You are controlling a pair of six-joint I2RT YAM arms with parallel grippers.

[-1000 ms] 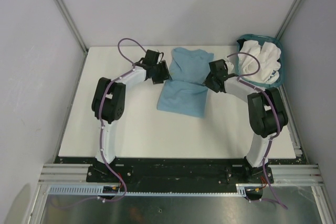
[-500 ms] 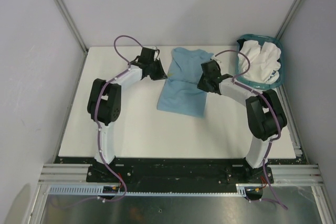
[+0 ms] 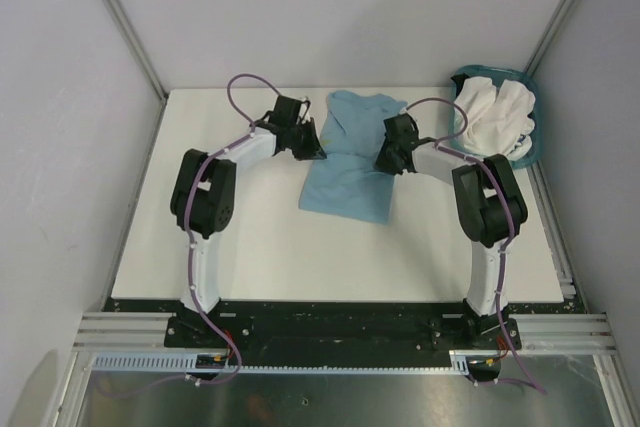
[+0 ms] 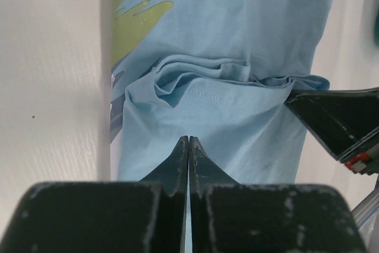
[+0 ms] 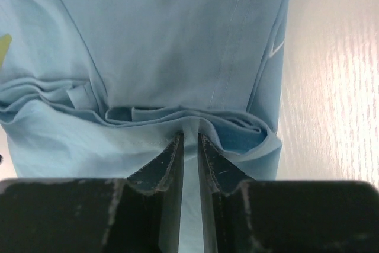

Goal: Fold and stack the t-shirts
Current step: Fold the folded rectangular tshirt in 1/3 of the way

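From above, the blue shirt point(image 3: 345, 172) lies in the middle of the white table point(image 3: 250, 247), toward the far side. It is folded over into a long shape, and it looks pinched in across its middle. The left claw point(image 3: 310, 150) sits at the shirt's left edge and the right claw point(image 3: 383, 162) sits at its right edge, both at the pinched part. The white shirts point(image 3: 495, 115) are heaped in a teal basket point(image 3: 533, 152) at the far right corner of the table, well apart from the blue shirt. In the left wrist view, the left claw's two fingers are pressed tight together with their tips over the blue cloth. It is not clear if any cloth is caught between them. Just past the tips the cloth is bunched into a wrinkly fold point(image 4: 201, 75). A yellow-green print point(image 4: 136, 16) shows near the shirt's left edge, and the other claw's dark finger touches the fold from the right. In the right wrist view, the right claw's fingers stand almost together and are clamped on a bit of the blue shirt, right at the fold.
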